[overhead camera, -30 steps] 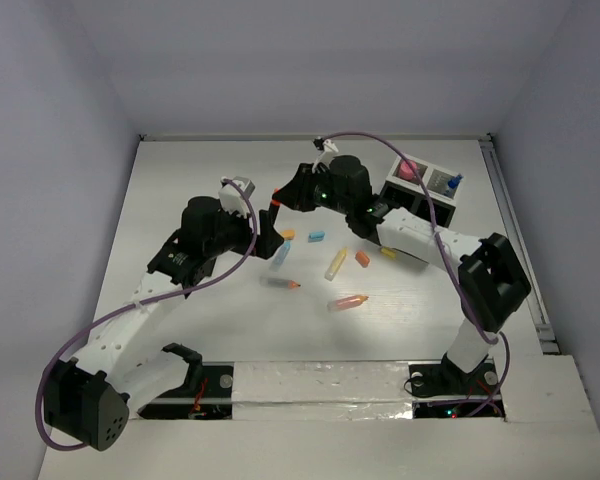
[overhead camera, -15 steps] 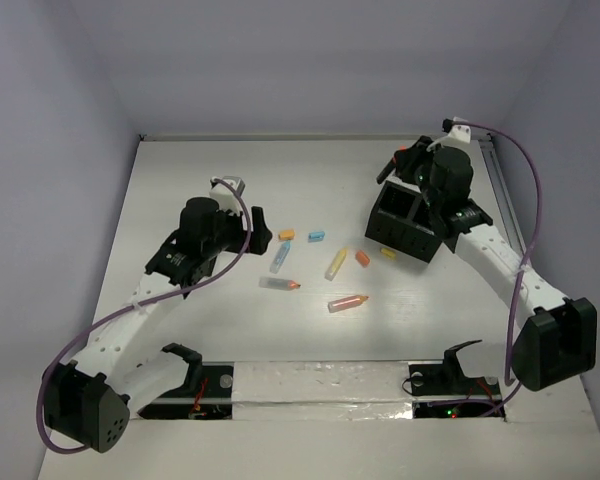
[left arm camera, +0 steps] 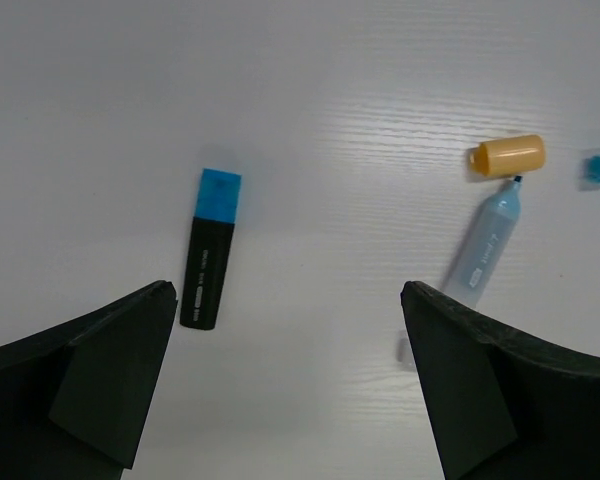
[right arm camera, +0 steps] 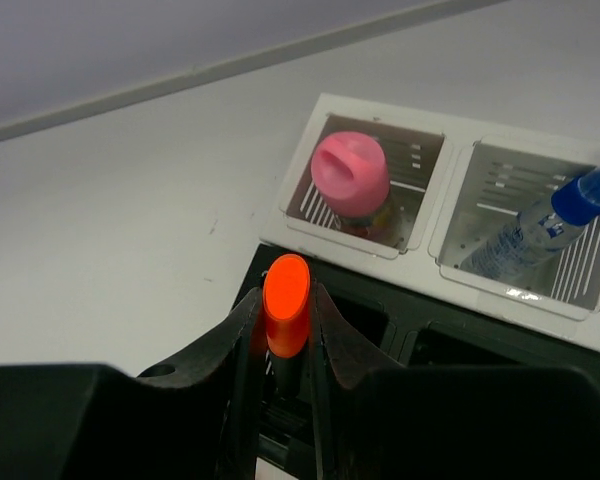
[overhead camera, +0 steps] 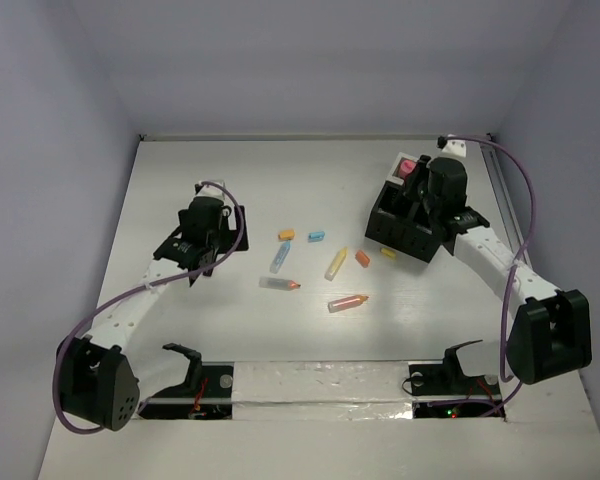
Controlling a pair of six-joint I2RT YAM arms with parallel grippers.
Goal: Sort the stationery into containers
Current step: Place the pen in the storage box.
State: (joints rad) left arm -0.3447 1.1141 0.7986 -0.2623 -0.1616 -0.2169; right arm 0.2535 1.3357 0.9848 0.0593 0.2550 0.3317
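White table (overhead camera: 280, 180) below, right claw (right arm camera: 285, 312) pinches an orange-capped marker (right arm camera: 286, 285) upright just over the black divided box (overhead camera: 405, 235); left claw (left arm camera: 288, 290) gapes empty above a blue-capped black highlighter (left arm camera: 208, 255).

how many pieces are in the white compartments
2: a pink-topped piece in one white compartment, a blue-capped bottle leaning in the one beside it. Others may be hidden beneath.

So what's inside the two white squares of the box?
A pink round piece sits in one white compartment; a clear blue-capped bottle leans in the other. What lies under the pink piece is covered.
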